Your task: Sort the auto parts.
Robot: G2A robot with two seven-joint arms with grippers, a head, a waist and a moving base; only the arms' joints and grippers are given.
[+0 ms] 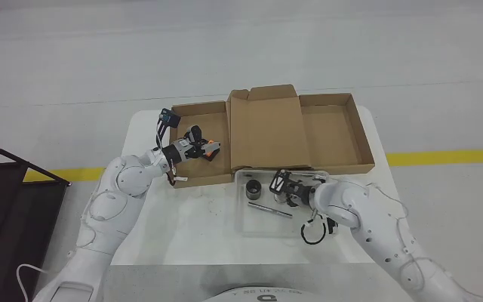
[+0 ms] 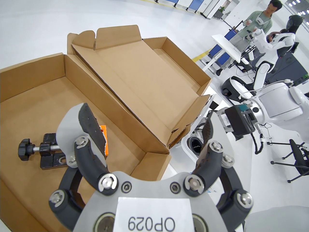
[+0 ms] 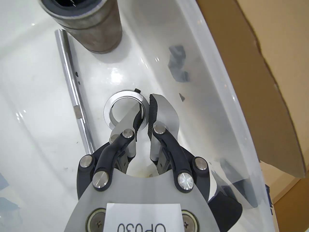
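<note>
Pinching the wall of a metal ring (image 3: 108, 108) between its jaws, one finger inside the hoop and one outside, the right gripper (image 3: 144, 108) stood low in a white tray (image 3: 217, 78) on the table. Just beside the ring lay a thin steel rod (image 3: 70, 78), and beyond it a dark sleeve (image 3: 94, 25) stood upright, both in the same tray. The tray sat against the near edge of a cardboard box (image 2: 149, 73). Over the box's left compartment hung the left gripper (image 2: 147, 112), its jaws wide apart and holding nothing; beneath it on the cardboard floor lay a black screw clamp (image 2: 45, 150) and, near it, an orange part (image 2: 106, 146).
</note>
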